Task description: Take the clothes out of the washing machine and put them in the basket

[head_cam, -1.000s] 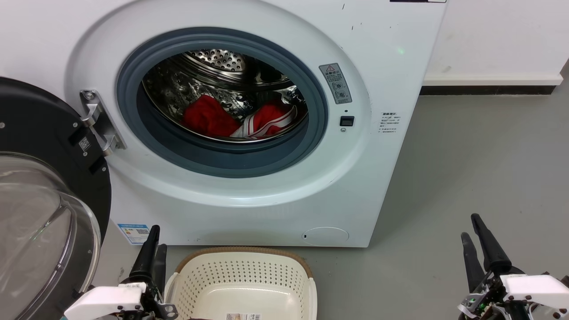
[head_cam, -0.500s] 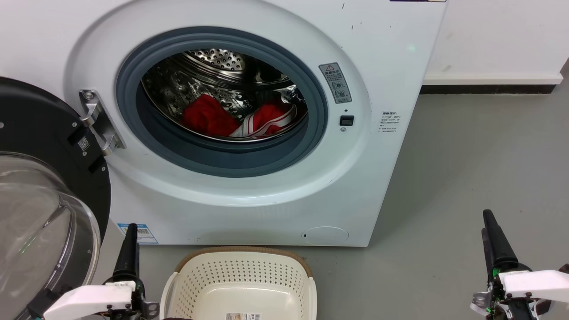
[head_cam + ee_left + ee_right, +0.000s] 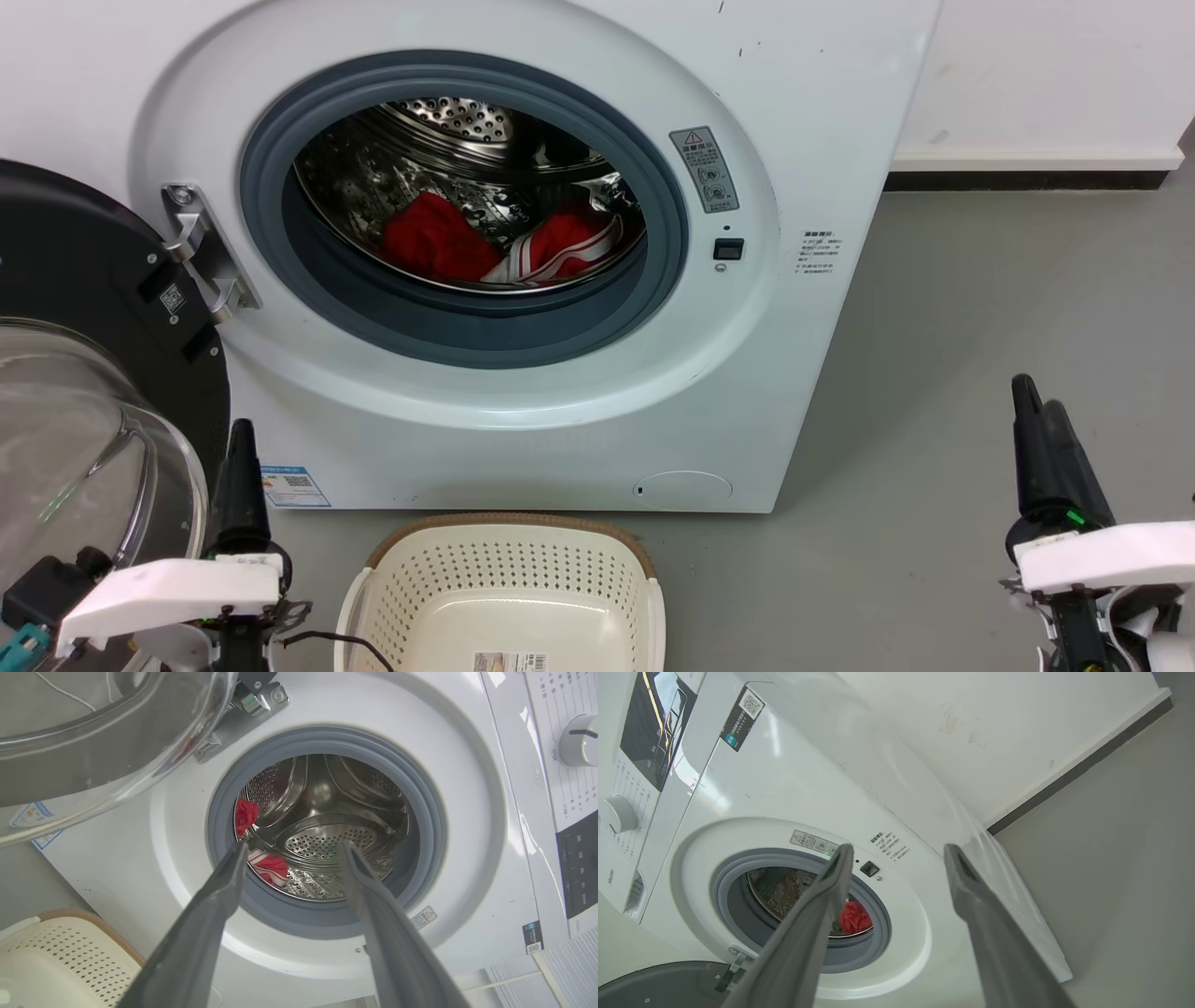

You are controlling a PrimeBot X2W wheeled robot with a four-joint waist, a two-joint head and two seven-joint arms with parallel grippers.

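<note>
The white washing machine (image 3: 812,140) stands with its door swung open, and the clothes lie in its steel drum. One is a plain red garment (image 3: 432,241); to its right lies a red one with white stripes (image 3: 560,252). The cream basket (image 3: 509,523) sits on the floor under the porthole. My left gripper (image 3: 241,437) is low at the basket's left, open and empty, and its fingers frame the porthole (image 3: 292,845) in the left wrist view. My right gripper (image 3: 1038,397) hovers over the floor at the right, also open (image 3: 896,847). Both garments (image 3: 270,867) are far from the fingers.
The black-framed glass door (image 3: 84,280) hangs open at the left, close beside my left arm. Grey floor (image 3: 980,308) stretches to the right of the washer as far as a white wall with a dark skirting board (image 3: 1027,177).
Both grippers have risen toward the washer. The left one has also shifted left, away from the basket. The clothes have not moved.
</note>
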